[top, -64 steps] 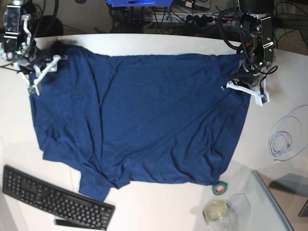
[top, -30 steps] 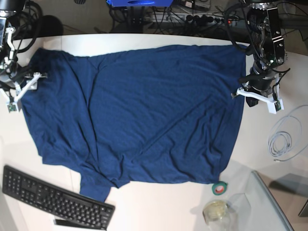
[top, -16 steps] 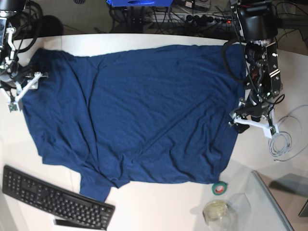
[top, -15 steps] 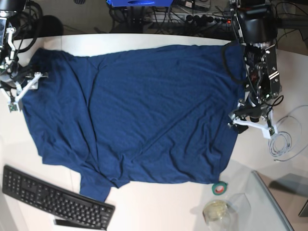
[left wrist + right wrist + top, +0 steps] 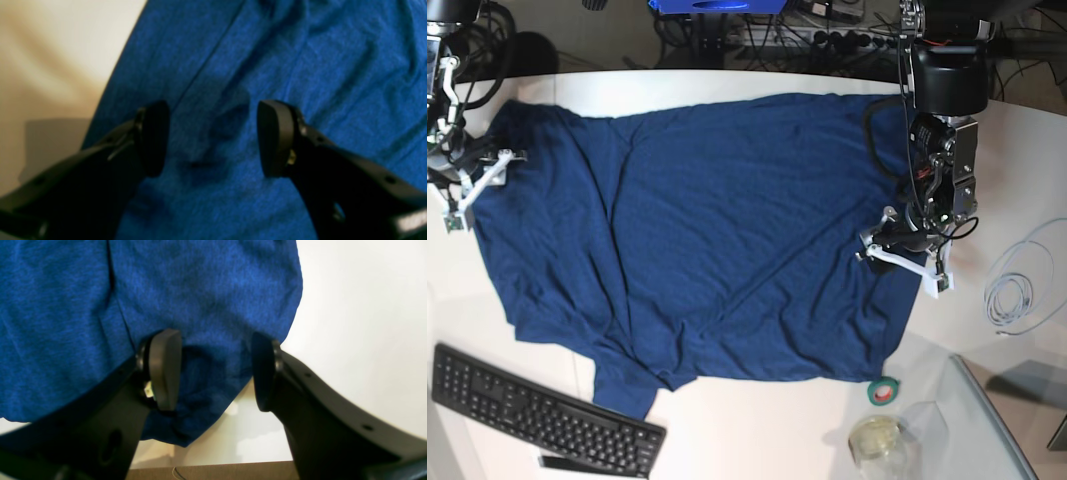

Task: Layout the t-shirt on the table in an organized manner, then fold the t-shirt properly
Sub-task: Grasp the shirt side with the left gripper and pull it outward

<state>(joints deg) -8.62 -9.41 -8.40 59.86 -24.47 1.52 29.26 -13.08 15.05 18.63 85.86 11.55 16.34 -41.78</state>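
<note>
Left end effector has let go and moved inward over the shirt

Your left end effector (image 5: pixel 901 262), jaws apart and empty, is now down at the navy t-shirt (image 5: pixel 727 230) spread on the desk (image 5: pixel 727 420). Your right end effector (image 5: pixel 472 185) stays half-open, straddling the sleeve edge. Layout looks nearly done.

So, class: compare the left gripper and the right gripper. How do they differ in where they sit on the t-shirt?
The left gripper is down on the cloth inside the t-shirt, near its edge; the right gripper sits at the opposite edge, by a corner. The left has fabric under both fingers; the right has bare table under one. Both are open, holding nothing.
</note>
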